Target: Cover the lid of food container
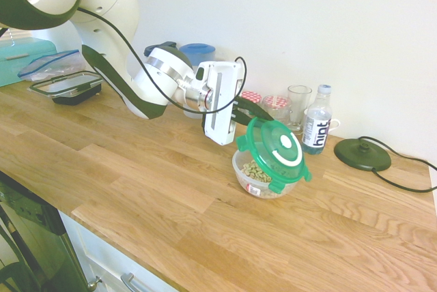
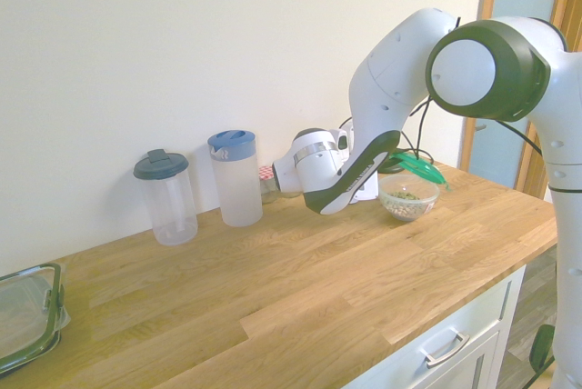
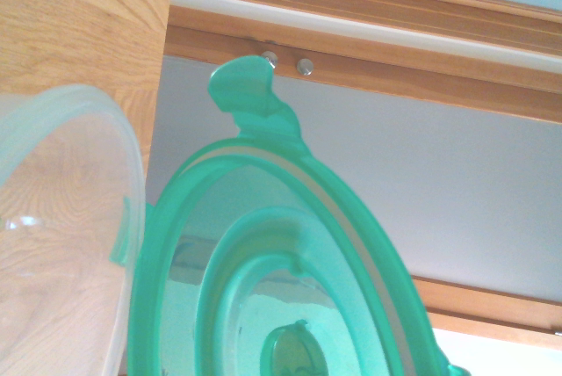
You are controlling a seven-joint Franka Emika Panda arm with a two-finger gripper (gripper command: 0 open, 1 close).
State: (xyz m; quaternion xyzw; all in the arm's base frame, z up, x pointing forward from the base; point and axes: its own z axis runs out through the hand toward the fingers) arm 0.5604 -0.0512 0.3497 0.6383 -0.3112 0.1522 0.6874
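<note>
Behind the tilted lid (image 1: 276, 150), a bottle (image 1: 317, 123).

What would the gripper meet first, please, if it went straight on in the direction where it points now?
Most likely the tilted green lid, whose raised edge is right at the gripper. What would come after it, I cannot tell; the depth is unclear.
</note>
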